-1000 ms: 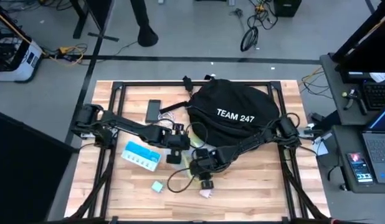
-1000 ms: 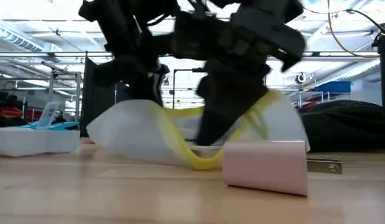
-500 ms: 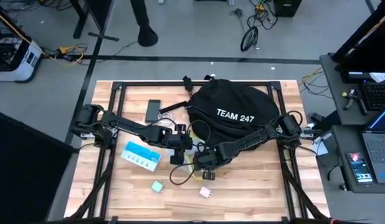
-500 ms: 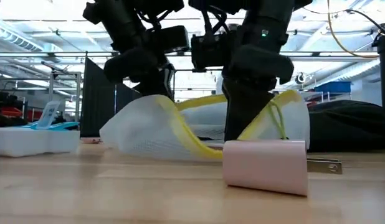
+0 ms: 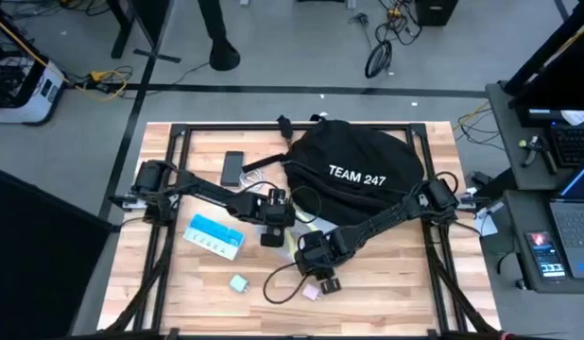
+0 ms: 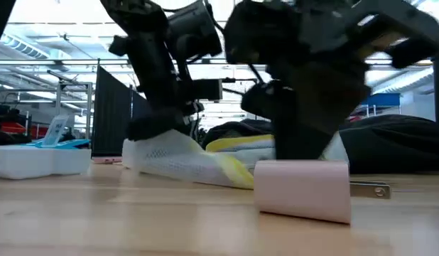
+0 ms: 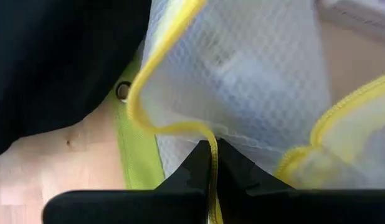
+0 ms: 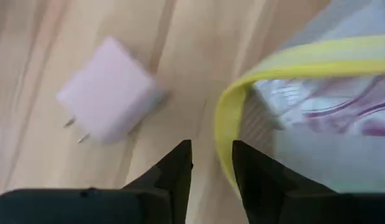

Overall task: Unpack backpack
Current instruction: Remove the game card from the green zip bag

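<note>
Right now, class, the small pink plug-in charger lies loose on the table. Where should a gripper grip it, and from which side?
Grip the pink charger across its two flat faces, coming straight down from above. It lies flat on the wooden table with its prongs pointing sideways, so keep the jaws clear of that end. The right gripper, open beside it, seems best placed.

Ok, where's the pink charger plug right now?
In the high view the pink charger plug lies on the table's near middle, just below the right gripper and right of the small green box.
</note>
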You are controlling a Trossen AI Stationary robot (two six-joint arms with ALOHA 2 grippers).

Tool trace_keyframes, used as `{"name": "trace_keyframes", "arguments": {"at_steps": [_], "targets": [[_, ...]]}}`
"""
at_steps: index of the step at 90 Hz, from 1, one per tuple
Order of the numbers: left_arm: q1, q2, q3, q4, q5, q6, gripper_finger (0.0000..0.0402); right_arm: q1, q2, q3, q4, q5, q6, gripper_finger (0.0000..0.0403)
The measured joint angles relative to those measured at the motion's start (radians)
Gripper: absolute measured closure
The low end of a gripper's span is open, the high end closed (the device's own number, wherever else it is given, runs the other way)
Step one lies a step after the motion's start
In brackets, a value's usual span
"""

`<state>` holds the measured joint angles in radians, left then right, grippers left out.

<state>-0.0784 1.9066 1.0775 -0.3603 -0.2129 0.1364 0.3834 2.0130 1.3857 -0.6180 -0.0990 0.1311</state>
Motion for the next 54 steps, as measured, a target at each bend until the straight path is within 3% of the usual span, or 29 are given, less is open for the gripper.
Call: {"name": "trace_keyframes", "arguments": {"at_steps": [37,54], "targets": [[-0.042,-0.091,0.027,-0.062,0.041,-0.026,0.0401,0.001,-0.008,0.001,-0.062,0.181,0.331,0.0332],[-0.034,-0.123,0.055,-0.071,0.303,-0.125,0.0399,-0.006,-0.008,0.001,-0.096,0.19,0.434,0.0332]]}}
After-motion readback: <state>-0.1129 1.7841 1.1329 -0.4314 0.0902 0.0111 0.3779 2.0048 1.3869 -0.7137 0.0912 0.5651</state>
